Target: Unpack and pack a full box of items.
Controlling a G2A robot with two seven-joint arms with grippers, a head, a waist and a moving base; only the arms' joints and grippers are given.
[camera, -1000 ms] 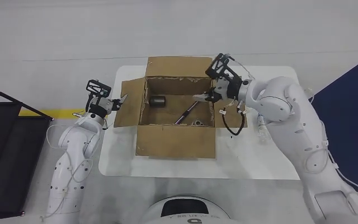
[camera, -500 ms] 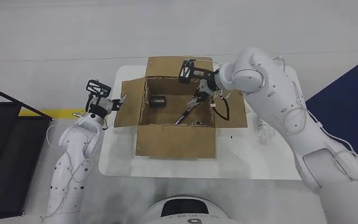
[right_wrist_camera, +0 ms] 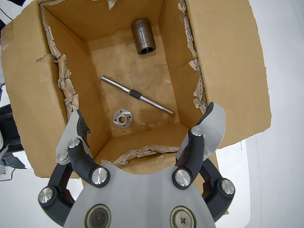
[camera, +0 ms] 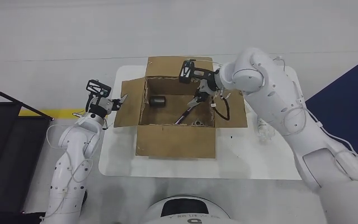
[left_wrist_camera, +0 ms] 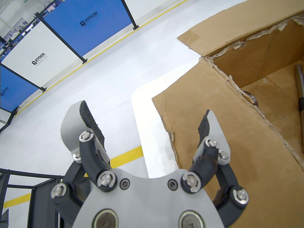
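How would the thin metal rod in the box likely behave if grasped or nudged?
The rod looks like polished steel, so it is probably stiff, slick and heavy for its thickness. Round and lying flat on the cardboard box floor, it may roll if nudged. Gripped off its dark middle sleeve, it would likely tilt.

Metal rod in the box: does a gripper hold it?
No, the rod lies free on the box floor; the right gripper is open.
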